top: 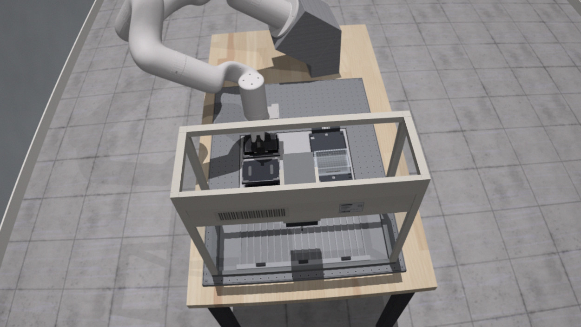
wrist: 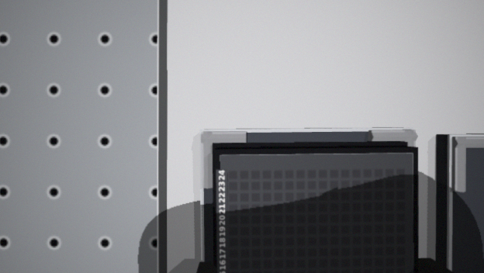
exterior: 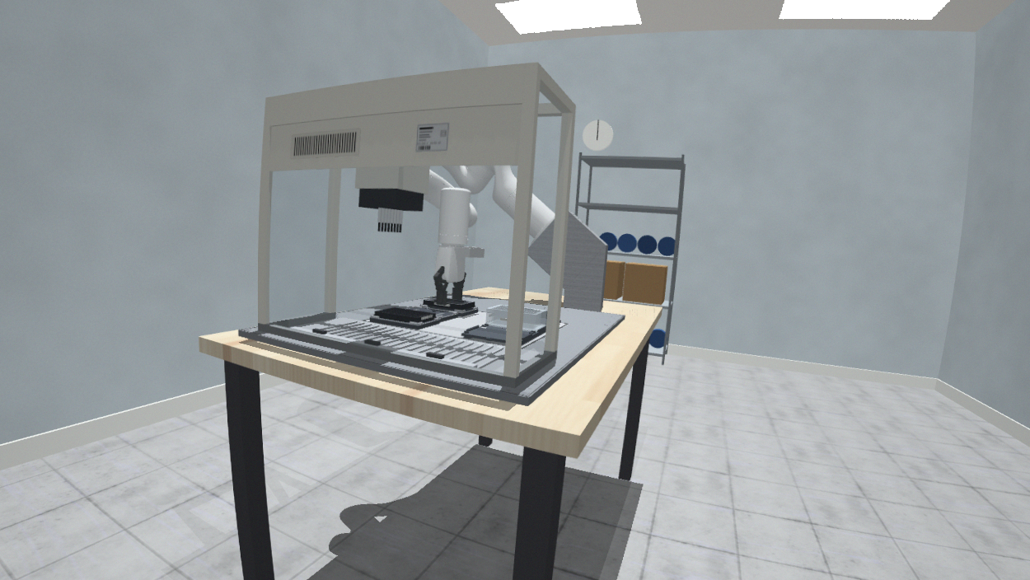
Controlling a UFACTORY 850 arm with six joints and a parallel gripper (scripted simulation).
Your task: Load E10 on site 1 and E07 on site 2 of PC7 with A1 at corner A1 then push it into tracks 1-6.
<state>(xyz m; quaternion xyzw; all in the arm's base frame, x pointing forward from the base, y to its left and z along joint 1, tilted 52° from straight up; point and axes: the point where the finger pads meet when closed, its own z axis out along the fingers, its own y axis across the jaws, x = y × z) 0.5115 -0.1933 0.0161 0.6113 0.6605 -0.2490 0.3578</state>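
We have the gripper (top: 260, 142) clamped wide across E10 (wrist: 316, 209), the 384-well plate sitting in nest S1 (wrist: 393, 135). It looks light, rigid and slick-sided, so we judge a level grip on its long walls safest.

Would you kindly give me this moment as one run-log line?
step: pick E10 | gripper: shut on E10 | E10: in nest S1
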